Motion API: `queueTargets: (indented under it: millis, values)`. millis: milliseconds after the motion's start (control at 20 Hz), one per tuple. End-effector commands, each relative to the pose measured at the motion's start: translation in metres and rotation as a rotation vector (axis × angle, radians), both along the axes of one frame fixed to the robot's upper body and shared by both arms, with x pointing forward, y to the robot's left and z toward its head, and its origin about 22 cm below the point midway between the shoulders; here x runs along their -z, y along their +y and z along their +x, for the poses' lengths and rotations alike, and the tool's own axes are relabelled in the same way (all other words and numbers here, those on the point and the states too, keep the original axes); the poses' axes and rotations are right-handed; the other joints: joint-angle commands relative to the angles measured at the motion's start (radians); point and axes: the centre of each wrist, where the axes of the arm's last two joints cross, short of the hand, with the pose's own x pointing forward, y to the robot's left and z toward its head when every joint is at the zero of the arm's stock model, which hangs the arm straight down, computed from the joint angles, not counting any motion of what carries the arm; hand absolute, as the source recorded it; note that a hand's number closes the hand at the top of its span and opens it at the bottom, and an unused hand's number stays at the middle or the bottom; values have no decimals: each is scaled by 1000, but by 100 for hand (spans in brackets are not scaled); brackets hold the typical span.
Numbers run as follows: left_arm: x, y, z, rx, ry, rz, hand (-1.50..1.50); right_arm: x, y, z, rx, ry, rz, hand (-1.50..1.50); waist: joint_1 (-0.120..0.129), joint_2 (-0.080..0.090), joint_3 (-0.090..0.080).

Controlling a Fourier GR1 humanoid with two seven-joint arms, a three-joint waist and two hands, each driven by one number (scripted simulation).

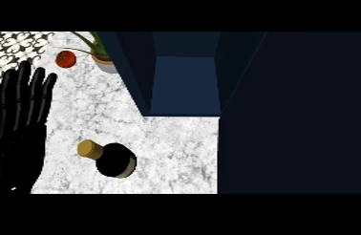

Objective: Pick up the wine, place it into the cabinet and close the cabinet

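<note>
One hand is in view, our left hand [25, 110], at the left edge of the head view; it rests there open, its black fingers straight, pointing up the view and slightly spread, holding nothing; our right hand does not show at all.

The wine bottle [115, 161] is on the white marbled counter [176, 148], in the lower left part of the view, to the right of our left hand and apart from it; we look down on it from almost straight above, so the dark round body fills most of its outline; its tan stopper [88, 148] lies toward the upper left of the body; nothing touches the bottle.

Behind it, further up the view, is the dark blue cabinet [185, 83]; its front is open and we see a lighter blue surface inside, with no bottle in it; a broad dark panel [289, 114] covers the whole right side of the view, and we cannot tell whether it is the door or the cabinet's side.

At the upper left a red tomato [66, 58] lies on the counter, just beside a potted plant [103, 56] with long green leaves; a black-and-white patterned floor shows past the counter's edge, to their left.
</note>
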Motion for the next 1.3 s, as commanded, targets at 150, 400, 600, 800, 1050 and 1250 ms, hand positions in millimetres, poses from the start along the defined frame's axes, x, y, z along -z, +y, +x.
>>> queueTargets:
  millis: [150,400,600,800,1050,1250]
  values:
    - [-16,-43,12,114,64,6,-150,-5,7,-29,-26,-28,8,-150,-8,16,30]
    - [7,-85,7,259,333,-104,-150,2,24,-41,-412,112,20,-150,-21,13,32]
    - [-28,-108,-19,285,358,-118,-150,-22,23,-66,-409,137,40,-150,-5,11,31]
    - [-40,-117,-33,254,366,-132,-150,-43,17,-93,-435,141,34,-150,-1,14,30]
    - [-63,-134,-52,275,370,-146,-150,-65,15,-110,-440,133,17,-150,-1,13,30]
    - [-63,-161,-65,278,369,-135,-150,-61,23,-108,-419,131,36,-150,-3,13,31]
